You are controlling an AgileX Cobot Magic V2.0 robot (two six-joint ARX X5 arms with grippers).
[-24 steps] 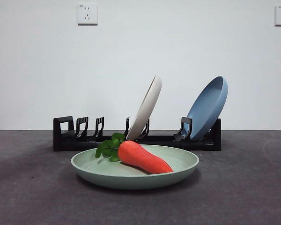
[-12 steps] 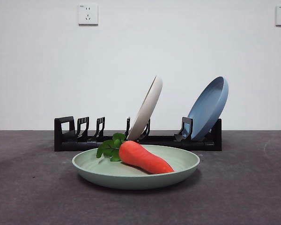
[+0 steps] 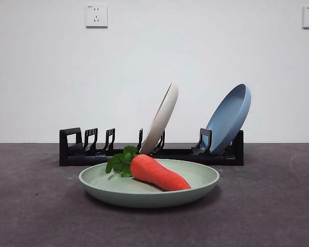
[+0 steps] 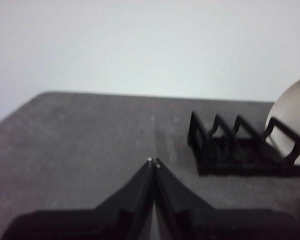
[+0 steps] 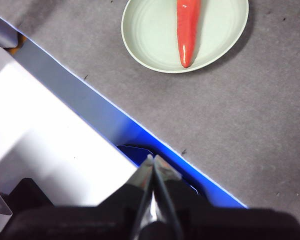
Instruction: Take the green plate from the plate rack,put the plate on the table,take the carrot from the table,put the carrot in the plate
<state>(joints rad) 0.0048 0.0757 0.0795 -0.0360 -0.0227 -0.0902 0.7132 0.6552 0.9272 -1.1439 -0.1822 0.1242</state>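
Note:
The green plate (image 3: 149, 188) lies flat on the dark grey table (image 3: 268, 211) in front of the black plate rack (image 3: 87, 150). The carrot (image 3: 158, 173) lies in the plate, leaves to the left. The right wrist view shows the plate (image 5: 155, 35) and the carrot (image 5: 188, 27) from above, far from my right gripper (image 5: 153, 159), which is shut and empty over the table's edge. My left gripper (image 4: 153, 162) is shut and empty above bare table, apart from the rack's loop end (image 4: 230, 145). Neither arm shows in the front view.
A cream-white plate (image 3: 162, 117) and a blue plate (image 3: 229, 117) lean in the rack. A blue-edged strip (image 5: 90, 107) and a white surface (image 5: 45, 150) lie beside the table in the right wrist view. Two wall sockets sit high on the white wall.

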